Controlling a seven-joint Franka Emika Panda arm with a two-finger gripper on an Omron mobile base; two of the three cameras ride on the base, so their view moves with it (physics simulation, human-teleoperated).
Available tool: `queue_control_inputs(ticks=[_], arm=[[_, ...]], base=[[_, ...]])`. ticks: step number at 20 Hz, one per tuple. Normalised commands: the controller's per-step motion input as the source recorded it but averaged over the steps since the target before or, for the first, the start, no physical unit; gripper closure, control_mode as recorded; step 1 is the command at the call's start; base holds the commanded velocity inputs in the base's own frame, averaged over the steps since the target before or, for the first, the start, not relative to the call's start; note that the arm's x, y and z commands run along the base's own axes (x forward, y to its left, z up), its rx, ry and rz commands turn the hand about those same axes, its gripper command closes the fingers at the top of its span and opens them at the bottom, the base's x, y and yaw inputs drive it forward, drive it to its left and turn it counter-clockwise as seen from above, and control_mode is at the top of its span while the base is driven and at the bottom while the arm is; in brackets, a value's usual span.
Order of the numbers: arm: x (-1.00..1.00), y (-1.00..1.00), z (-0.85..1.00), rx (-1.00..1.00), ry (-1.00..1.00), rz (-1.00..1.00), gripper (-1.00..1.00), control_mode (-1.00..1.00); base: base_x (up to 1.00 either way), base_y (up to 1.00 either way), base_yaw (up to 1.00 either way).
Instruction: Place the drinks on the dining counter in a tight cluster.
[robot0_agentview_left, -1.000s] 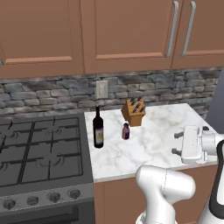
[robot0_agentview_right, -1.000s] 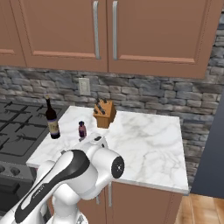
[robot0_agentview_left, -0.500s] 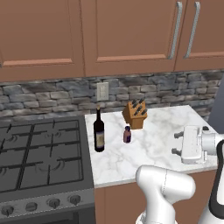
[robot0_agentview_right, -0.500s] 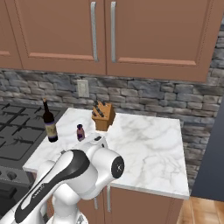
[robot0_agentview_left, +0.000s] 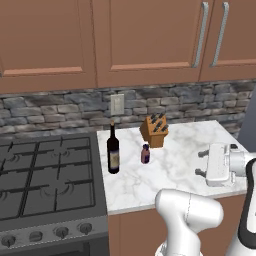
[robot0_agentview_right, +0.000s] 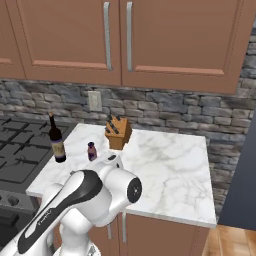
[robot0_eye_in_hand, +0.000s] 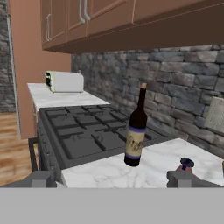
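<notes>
- Gas stove — dark grates, left of the small marble counter, touching its edge.
- Gripper — hovers over the counter's right part, jaws spread wide, nothing between them; well apart from both bottles.
- Wine bottle stands upright at the counter's left edge, beside the stove.
- Knife block sits near the stone backsplash.
- Tiny purple-brown bottle stands upright just in front of the knife block, near the wine bottle.
</notes>
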Motion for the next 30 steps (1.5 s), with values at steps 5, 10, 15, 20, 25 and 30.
queue_control_inputs(ticks=[5, 10, 15, 20, 25, 30], arm=[[0.35, 0.0, -0.07, 0.0, 0.0, 0.0, -1.0, -1.0], [0.48, 0.05, -0.06, 0.0, 0.05, 0.03, -1.0, -1.0], [0.43, 0.1, -0.1, 0.0, 0.1, 0.08, -1.0, -1.0], [0.43, 0.09, -0.1, 0.0, 0.04, 0.08, -1.0, -1.0], [0.41, 0.12, -0.16, -0.02, 0.0, 0.01, -1.0, -1.0], [0.36, 0.18, -0.17, -0.08, 0.0, 0.0, -1.0, -1.0]], base=[[0.0, 0.0, 0.0], [0.0, 0.0, 0.0], [0.0, 0.0, 0.0], [0.0, 0.0, 0.0], [0.0, 0.0, 0.0], [0.0, 0.0, 0.0]])
